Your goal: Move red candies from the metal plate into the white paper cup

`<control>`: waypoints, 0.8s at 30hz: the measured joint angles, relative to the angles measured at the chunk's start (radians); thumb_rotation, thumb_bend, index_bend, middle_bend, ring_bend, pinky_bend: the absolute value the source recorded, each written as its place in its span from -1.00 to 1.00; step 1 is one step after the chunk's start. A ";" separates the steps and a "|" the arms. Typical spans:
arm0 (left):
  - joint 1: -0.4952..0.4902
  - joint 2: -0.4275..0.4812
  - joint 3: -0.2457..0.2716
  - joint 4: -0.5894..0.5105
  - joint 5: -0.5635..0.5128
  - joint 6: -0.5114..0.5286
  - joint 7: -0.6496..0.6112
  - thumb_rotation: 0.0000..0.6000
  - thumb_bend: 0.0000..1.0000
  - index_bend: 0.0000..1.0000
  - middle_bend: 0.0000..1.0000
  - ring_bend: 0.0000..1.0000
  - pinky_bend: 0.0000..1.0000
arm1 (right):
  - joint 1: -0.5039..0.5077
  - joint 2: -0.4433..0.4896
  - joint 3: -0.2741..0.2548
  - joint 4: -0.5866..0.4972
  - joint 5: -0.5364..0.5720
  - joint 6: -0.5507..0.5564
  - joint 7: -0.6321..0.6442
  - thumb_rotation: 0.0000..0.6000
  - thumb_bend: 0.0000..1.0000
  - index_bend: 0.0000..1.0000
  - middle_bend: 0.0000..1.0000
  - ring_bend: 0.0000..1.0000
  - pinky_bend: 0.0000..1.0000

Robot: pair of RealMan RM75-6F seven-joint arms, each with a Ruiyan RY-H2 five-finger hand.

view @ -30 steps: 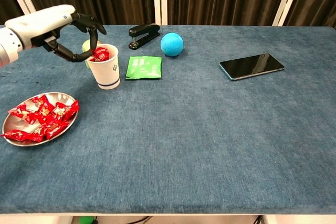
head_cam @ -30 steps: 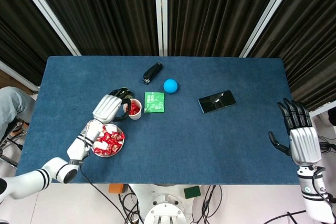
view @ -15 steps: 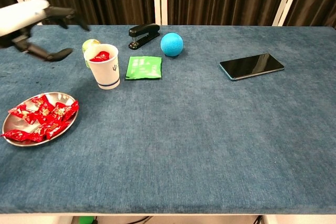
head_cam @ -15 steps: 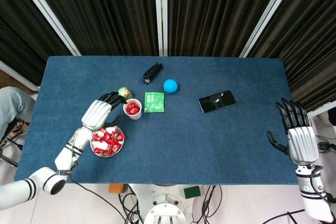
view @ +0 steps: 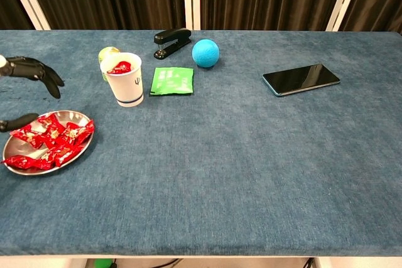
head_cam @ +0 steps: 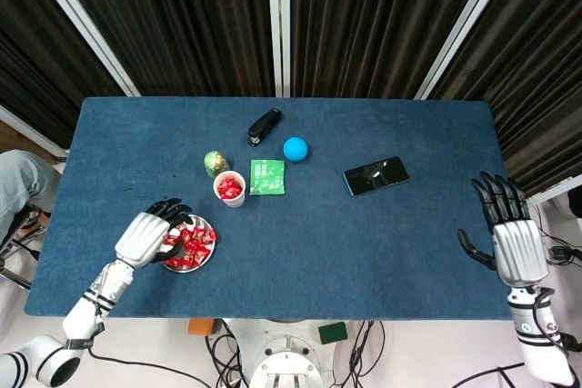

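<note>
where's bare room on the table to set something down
Free: the wide near half between the plate and the right edge, below the phone; also the far right corner. Crowded: far left, around the cup, packet, ball and stapler.

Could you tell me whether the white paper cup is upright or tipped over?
Upright. The white paper cup stands on its base with the open mouth facing up, and a red candy shows inside it.
</note>
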 measured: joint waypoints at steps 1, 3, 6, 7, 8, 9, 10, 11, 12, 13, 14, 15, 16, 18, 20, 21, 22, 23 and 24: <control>0.004 -0.011 0.003 0.015 0.005 0.003 -0.001 1.00 -0.28 -0.28 -0.52 -0.76 -0.59 | -0.001 0.001 0.000 -0.002 -0.001 0.001 -0.003 1.00 -0.36 -1.00 -1.00 -1.00 -1.00; 0.010 -0.029 0.006 0.042 0.010 0.005 -0.002 1.00 -0.28 -0.28 -0.52 -0.76 -0.59 | -0.001 0.003 -0.001 -0.006 -0.002 0.002 -0.008 1.00 -0.36 -1.00 -1.00 -1.00 -1.00; 0.016 -0.058 0.010 0.084 0.014 0.002 -0.009 1.00 -0.28 -0.26 -0.52 -0.76 -0.59 | -0.003 0.006 -0.002 -0.014 -0.004 0.004 -0.016 1.00 -0.36 -1.00 -1.00 -1.00 -1.00; 0.018 -0.067 0.011 0.098 0.014 -0.003 -0.011 1.00 -0.28 -0.26 -0.52 -0.76 -0.59 | -0.003 0.007 -0.002 -0.016 -0.005 0.004 -0.018 1.00 -0.36 -1.00 -1.00 -1.00 -1.00; 0.018 -0.071 0.012 0.107 0.014 -0.007 -0.012 1.00 -0.28 -0.25 -0.52 -0.76 -0.59 | -0.003 0.008 -0.002 -0.018 -0.004 0.003 -0.021 1.00 -0.36 -1.00 -1.00 -1.00 -1.00; 0.018 -0.075 0.012 0.113 0.014 -0.013 -0.012 1.00 -0.28 -0.25 -0.53 -0.76 -0.59 | -0.003 0.008 -0.002 -0.019 -0.004 0.003 -0.022 1.00 -0.36 -1.00 -1.00 -1.00 -1.00; 0.018 -0.078 0.013 0.119 0.013 -0.022 -0.011 1.00 -0.29 -0.25 -0.53 -0.76 -0.59 | -0.003 0.007 -0.002 -0.020 -0.004 0.002 -0.024 1.00 -0.36 -1.00 -1.00 -1.00 -1.00; 0.017 -0.079 0.013 0.123 0.011 -0.029 -0.010 1.00 -0.29 -0.26 -0.53 -0.76 -0.59 | -0.003 0.007 -0.003 -0.021 -0.004 0.001 -0.025 1.00 -0.36 -1.00 -1.00 -1.00 -1.00; 0.017 -0.080 0.013 0.126 0.009 -0.035 -0.008 1.00 -0.29 -0.26 -0.53 -0.76 -0.59 | -0.002 0.006 -0.002 -0.021 -0.004 0.000 -0.027 1.00 -0.36 -1.00 -1.00 -1.00 -1.00; 0.017 -0.081 0.012 0.128 0.006 -0.042 -0.006 1.00 -0.30 -0.26 -0.54 -0.76 -0.59 | -0.002 0.006 -0.002 -0.022 -0.003 -0.001 -0.028 1.00 -0.36 -1.00 -1.00 -1.00 -1.00; 0.016 -0.081 0.012 0.129 0.004 -0.046 -0.005 1.00 -0.30 -0.26 -0.54 -0.76 -0.59 | -0.001 0.005 -0.002 -0.022 -0.003 -0.002 -0.029 1.00 -0.36 -1.00 -1.00 -1.00 -1.00; 0.016 -0.080 0.012 0.129 0.003 -0.050 -0.006 1.00 -0.30 -0.26 -0.54 -0.76 -0.59 | -0.001 0.005 -0.002 -0.023 -0.003 -0.002 -0.030 1.00 -0.36 -1.00 -1.00 -1.00 -1.00; 0.016 -0.080 0.012 0.130 0.001 -0.053 -0.006 1.00 -0.30 -0.26 -0.54 -0.76 -0.59 | 0.000 0.004 -0.001 -0.023 -0.002 -0.004 -0.031 1.00 -0.36 -1.00 -1.00 -1.00 -1.00; 0.017 -0.079 0.011 0.132 0.001 -0.055 -0.005 1.00 -0.30 -0.27 -0.54 -0.76 -0.59 | 0.001 0.003 -0.001 -0.023 0.000 -0.006 -0.032 1.00 -0.36 -1.00 -1.00 -1.00 -1.00; 0.017 -0.079 0.011 0.135 0.001 -0.059 -0.004 1.00 -0.30 -0.29 -0.55 -0.77 -0.59 | 0.001 0.003 -0.001 -0.022 0.000 -0.007 -0.033 1.00 -0.36 -1.00 -1.00 -1.00 -1.00; 0.017 -0.080 0.010 0.138 0.001 -0.062 -0.002 1.00 -0.30 -0.31 -0.56 -0.77 -0.59 | 0.002 0.002 -0.001 -0.022 0.000 -0.007 -0.033 1.00 -0.36 -1.00 -1.00 -1.00 -1.00; 0.016 -0.080 0.010 0.140 0.001 -0.064 0.000 1.00 -0.30 -0.34 -0.57 -0.78 -0.59 | 0.002 0.002 -0.001 -0.021 0.001 -0.008 -0.033 1.00 -0.36 -1.00 -1.00 -1.00 -1.00; 0.015 -0.082 0.010 0.143 0.002 -0.065 0.004 1.00 -0.30 -0.37 -0.58 -0.79 -0.59 | 0.002 0.001 0.000 -0.021 0.001 -0.008 -0.034 1.00 -0.36 -1.00 -1.00 -1.00 -1.00; 0.014 -0.083 0.009 0.146 0.003 -0.066 0.007 1.00 -0.30 -0.38 -0.58 -0.79 -0.59 | 0.002 0.001 0.000 -0.021 0.001 -0.008 -0.034 1.00 -0.36 -1.00 -1.00 -1.00 -1.00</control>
